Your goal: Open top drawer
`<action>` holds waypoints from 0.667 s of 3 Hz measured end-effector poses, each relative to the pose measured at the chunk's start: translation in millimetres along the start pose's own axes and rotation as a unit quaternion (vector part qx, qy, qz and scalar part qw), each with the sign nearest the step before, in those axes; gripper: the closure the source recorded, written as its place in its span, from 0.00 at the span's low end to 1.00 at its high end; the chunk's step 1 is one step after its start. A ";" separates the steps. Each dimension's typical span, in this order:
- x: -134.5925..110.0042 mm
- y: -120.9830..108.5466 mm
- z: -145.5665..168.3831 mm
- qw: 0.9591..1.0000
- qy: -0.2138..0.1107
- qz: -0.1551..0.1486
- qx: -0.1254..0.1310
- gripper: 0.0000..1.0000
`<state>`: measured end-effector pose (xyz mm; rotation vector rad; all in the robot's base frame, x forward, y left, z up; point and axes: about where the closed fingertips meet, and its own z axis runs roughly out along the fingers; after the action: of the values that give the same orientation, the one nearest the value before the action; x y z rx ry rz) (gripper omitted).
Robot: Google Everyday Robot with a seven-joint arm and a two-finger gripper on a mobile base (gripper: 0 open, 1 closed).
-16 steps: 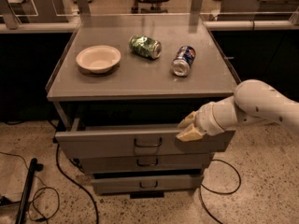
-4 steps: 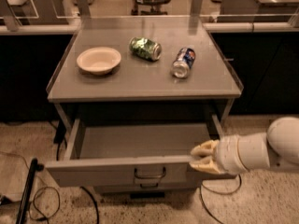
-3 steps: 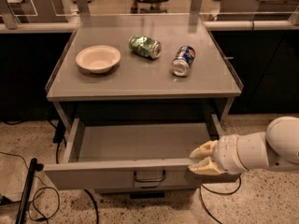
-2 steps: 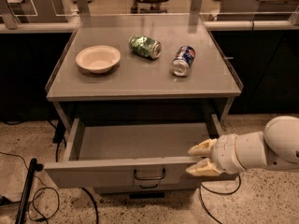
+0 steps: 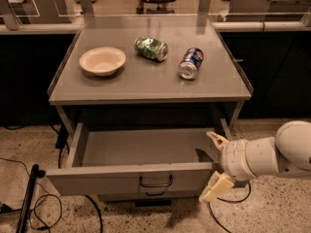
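The top drawer (image 5: 97, 178) stands pulled far out from under the grey table top; its grey front panel carries a dark loop handle (image 5: 155, 182) at centre, and its inside looks bare. My gripper (image 5: 215, 165) is at the drawer's right front corner, on a white arm coming in from the right. Its two pale fingers (image 5: 217, 187) are spread apart, one above the front panel's top edge and one below, holding nothing. A narrower lower drawer front shows just below the handle.
On the table top (image 5: 146, 84) lie a cream bowl (image 5: 102, 61), a crushed green can (image 5: 151, 48) and a blue can (image 5: 191, 63) on its side. Black cables (image 5: 29, 203) and a dark pole lie on the speckled floor at the left. A cable runs under my arm.
The drawer went from nearly shut to pulled far out. In the last second my fingers have spread open and let go of the front panel's right end.
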<state>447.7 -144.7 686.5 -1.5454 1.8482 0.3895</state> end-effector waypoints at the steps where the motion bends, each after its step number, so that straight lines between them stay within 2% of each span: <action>1: 0.0 0.0 0.0 1.000 0.000 0.000 0.000 0.18; 2: 1.9 2.5 -0.9 1.000 0.000 0.002 0.000 0.42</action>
<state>444.9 -146.1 685.3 -1.5410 1.8518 0.3907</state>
